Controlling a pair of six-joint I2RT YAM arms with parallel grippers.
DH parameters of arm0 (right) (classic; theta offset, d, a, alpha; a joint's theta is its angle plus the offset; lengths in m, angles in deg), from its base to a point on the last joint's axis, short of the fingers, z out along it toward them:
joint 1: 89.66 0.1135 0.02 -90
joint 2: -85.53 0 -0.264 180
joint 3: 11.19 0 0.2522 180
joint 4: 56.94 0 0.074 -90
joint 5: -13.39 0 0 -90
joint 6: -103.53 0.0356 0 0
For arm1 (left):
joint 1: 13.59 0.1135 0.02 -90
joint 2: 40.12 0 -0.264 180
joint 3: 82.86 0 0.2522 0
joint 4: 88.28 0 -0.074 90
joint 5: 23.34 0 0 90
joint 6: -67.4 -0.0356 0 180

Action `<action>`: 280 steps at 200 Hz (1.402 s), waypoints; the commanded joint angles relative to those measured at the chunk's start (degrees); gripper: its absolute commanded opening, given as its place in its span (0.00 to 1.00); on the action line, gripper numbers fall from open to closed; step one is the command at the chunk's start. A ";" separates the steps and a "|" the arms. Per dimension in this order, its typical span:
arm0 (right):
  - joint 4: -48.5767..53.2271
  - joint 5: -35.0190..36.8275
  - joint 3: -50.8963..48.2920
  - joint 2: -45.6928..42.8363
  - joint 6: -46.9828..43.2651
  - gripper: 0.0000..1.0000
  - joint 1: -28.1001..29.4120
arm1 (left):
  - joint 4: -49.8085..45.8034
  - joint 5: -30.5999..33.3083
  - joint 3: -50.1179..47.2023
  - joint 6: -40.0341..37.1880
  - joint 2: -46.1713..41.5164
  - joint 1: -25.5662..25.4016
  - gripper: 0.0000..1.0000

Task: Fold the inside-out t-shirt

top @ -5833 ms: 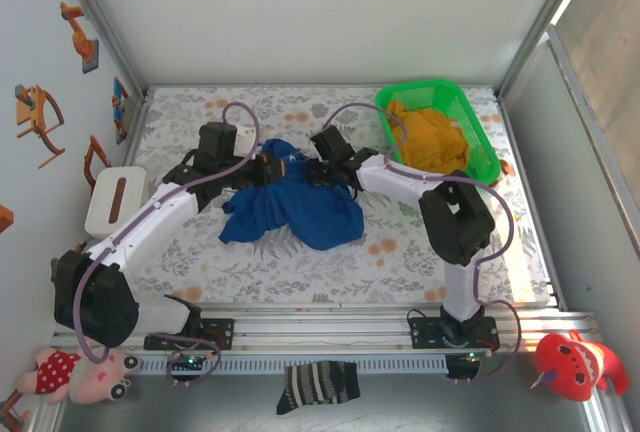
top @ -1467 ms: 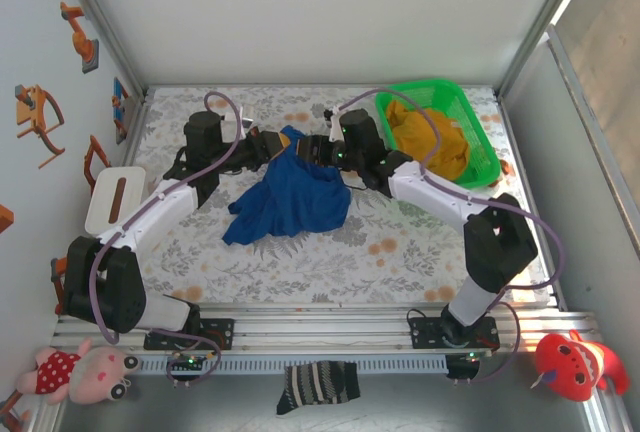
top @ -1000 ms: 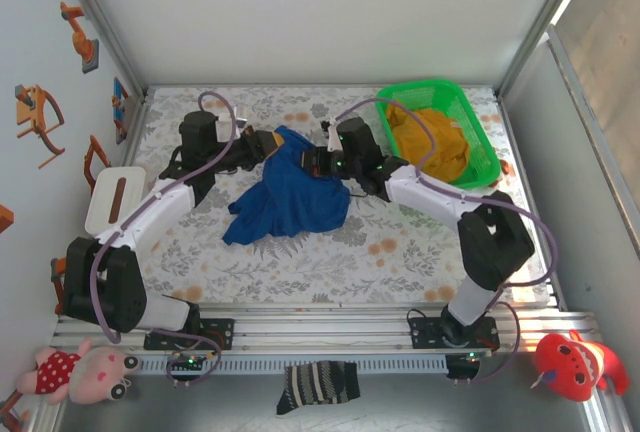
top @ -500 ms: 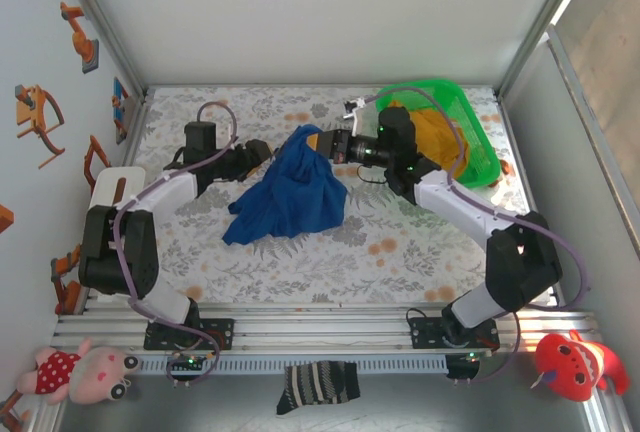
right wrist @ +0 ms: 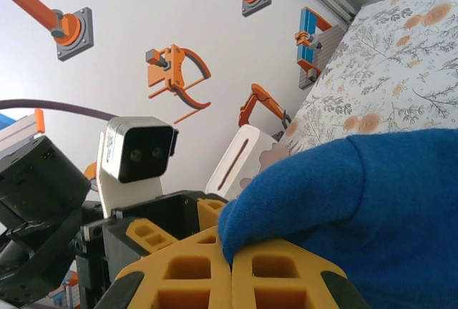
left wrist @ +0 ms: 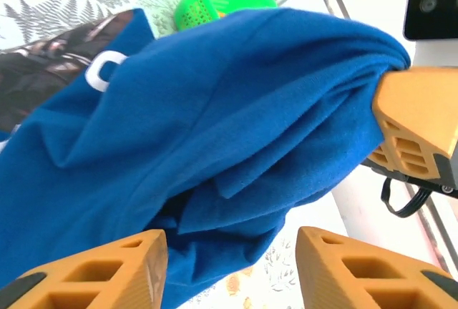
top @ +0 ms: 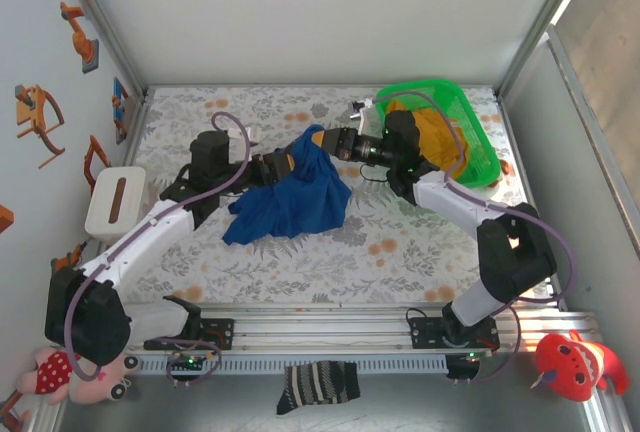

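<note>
The inside-out t-shirt (top: 295, 197) is in the middle of the flowered table mat (top: 400, 252), a little toward the far side. Most of it lies there as a crumpled heap, and one bunch of the cloth is held up off the mat by your right gripper (top: 318, 140). In the right wrist view its two yellow fingers are pressed together with a fold of blue cloth pinched between them, so this gripper is closed on the shirt. Your left gripper (left wrist: 227, 266) is just beside the raised bunch. Its jaws stand apart, and the cloth hangs in front of the gap but is not pinched. The green basket (top: 484, 147) with the mustard-yellow garment (top: 438, 134) is at the far right, apart from the shirt.

I judge that you are at an early step: opening the shirt out, not yet folding it. No hem, sleeve or collar can be told in the heap. The next move asks the left gripper to go forward onto a second part of the cloth near the right gripper's hold and to close there, so that both arms can draw apart and spread the shirt flat. Take few layers if you can, because a thick bunch would likely keep the shirt twisted.
</note>
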 commanded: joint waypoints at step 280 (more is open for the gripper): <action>-2.11 3.38 -2.75 1.77 0.71 0.00 -2.32 | -0.32 -3.65 12.44 -1.78 10.65 -3.46 0.00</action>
